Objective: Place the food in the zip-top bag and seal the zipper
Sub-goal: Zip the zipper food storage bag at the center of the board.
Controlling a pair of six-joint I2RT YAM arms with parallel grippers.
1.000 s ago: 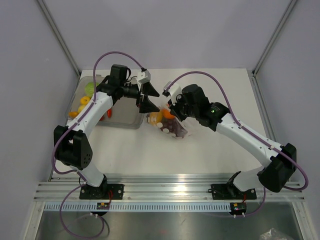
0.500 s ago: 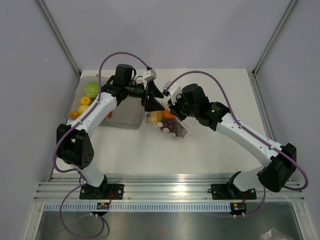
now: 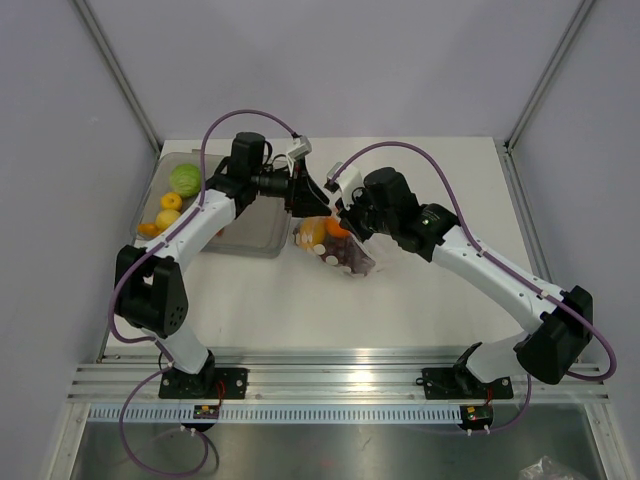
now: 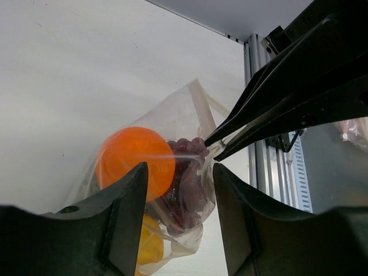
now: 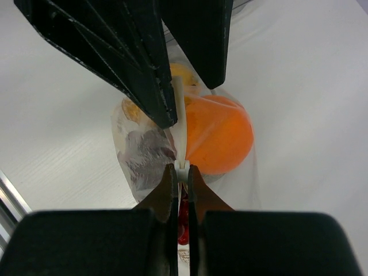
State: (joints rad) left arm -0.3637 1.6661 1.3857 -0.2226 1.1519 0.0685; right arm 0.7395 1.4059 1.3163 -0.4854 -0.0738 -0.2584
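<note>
The zip-top bag [image 3: 322, 250] lies mid-table with food inside: an orange [image 4: 135, 161], dark grapes [image 4: 187, 190] and a yellow piece [image 4: 150, 247]. My right gripper [image 5: 181, 168] is shut on the white zipper [image 5: 180, 132] at the bag's mouth, holding that edge up. My left gripper [image 4: 180, 172] is open, its black fingers [image 5: 138, 63] standing on either side of the same zipper strip, farther along it, with a gap on one side only. In the top view the left gripper [image 3: 305, 200] and the right gripper [image 3: 343, 213] meet over the bag's upper edge.
A grey translucent tray [image 3: 245, 235] sits at the left, holding a green piece [image 3: 184, 179], a yellow piece [image 3: 171, 201] and an orange piece [image 3: 148, 228]. An aluminium rail [image 3: 340, 375] runs along the near edge. Walls close in behind and on both sides.
My left gripper has moved slightly right at the bag's mouth and narrowed its jaws around the zipper strip. The right gripper and the bag have stayed put.
</note>
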